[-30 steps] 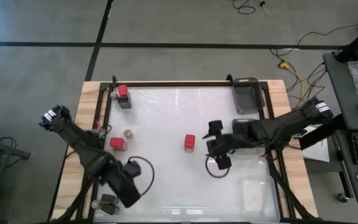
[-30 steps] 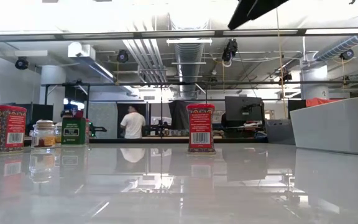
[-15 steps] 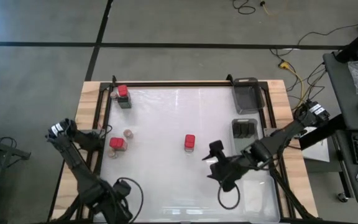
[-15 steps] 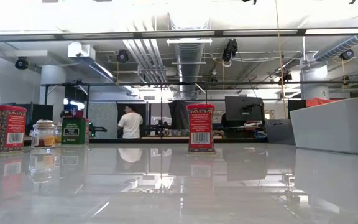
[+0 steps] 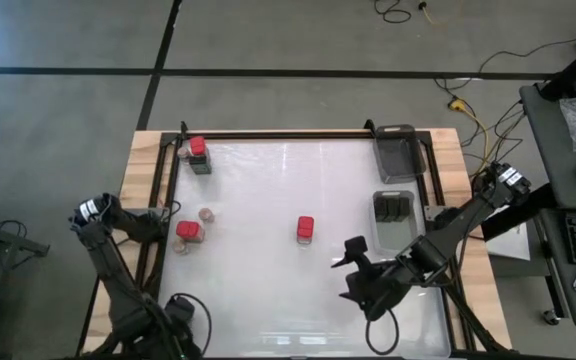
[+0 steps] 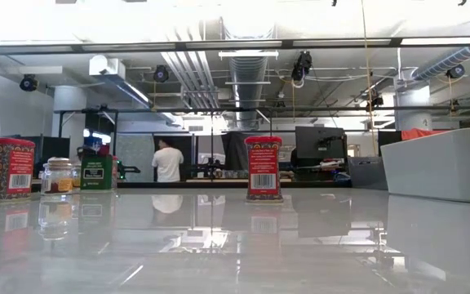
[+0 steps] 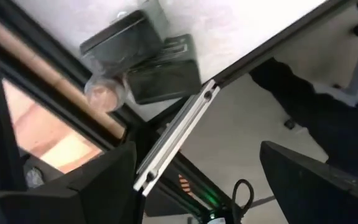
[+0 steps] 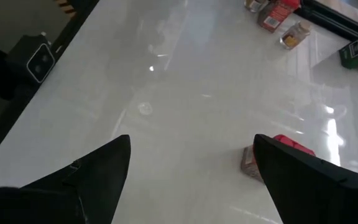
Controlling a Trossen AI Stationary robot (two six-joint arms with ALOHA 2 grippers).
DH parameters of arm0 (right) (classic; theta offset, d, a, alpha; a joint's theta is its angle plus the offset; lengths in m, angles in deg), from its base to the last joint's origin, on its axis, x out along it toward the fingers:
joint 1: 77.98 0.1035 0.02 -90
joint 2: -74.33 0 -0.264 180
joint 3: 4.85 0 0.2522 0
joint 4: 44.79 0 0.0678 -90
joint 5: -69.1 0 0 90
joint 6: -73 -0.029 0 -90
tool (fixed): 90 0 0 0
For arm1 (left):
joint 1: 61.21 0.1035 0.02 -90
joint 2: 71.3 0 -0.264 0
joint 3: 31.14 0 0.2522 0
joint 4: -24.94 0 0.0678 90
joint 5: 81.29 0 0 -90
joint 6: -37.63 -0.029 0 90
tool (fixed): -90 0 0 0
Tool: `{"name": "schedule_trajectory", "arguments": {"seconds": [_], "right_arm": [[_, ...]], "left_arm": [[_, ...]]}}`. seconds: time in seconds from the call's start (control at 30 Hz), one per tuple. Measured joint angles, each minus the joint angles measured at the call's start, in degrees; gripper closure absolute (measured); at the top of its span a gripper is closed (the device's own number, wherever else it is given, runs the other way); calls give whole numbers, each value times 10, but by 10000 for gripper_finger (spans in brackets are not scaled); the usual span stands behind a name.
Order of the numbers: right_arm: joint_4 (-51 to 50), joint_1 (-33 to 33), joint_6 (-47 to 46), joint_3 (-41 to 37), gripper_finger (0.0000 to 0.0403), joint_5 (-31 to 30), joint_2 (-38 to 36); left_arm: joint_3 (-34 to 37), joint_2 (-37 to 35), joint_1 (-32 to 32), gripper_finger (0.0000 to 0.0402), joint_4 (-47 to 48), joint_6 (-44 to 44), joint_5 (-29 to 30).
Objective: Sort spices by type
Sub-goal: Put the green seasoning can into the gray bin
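One red spice block (image 5: 305, 228) stands mid-table. Another red block (image 5: 189, 231) and a small round jar (image 5: 206, 214) stand at the left. A red block, a dark block (image 5: 200, 163) and a jar stand at the far left corner. Two dark blocks (image 7: 135, 56) and a jar (image 7: 102, 94) lie at the near left corner, below my open left gripper (image 7: 196, 149). My right gripper (image 5: 348, 258) hovers open near the table's near edge, with the middle red block (image 8: 278, 152) ahead of it.
A dark grey tray (image 5: 396, 150) sits at the far right corner. A second tray (image 5: 393, 207) with dark blocks stands at the right edge. A black frame rail (image 7: 179, 130) runs along the table's border. People show in the room beyond.
My right gripper has swung away from the tray with dark blocks toward the table's near edge, staying open. My left gripper has moved toward the near left corner and rolled; its arm now covers the dark blocks and the jar there in the high view.
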Motion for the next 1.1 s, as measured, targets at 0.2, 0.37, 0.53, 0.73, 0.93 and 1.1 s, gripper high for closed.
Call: {"name": "schedule_trajectory", "arguments": {"seconds": [0.2, 0.37, 0.53, 0.73, 0.93, 1.1], "right_arm": [[2, 2, 0, -2, 59, 1, 0], [3, 11, -3, -3, 39, 1, 0], [2, 23, -14, -5, 37, 2, 0], [1, 35, -29, -20, 37, 2, 0], [3, 37, -42, -42, 37, 2, 0], [3, 37, -45, -46, 37, 2, 0]], "left_arm": [[5, -21, 4, 76, 17, 37, 14], [45, -59, 15, 73, 39, 34, 14], [130, -130, 37, 58, -10, 54, 13], [257, -195, 61, 47, -116, 104, -77], [305, -213, 61, 47, -172, 120, -105], [315, -224, 69, 45, -160, 123, -107]]}}
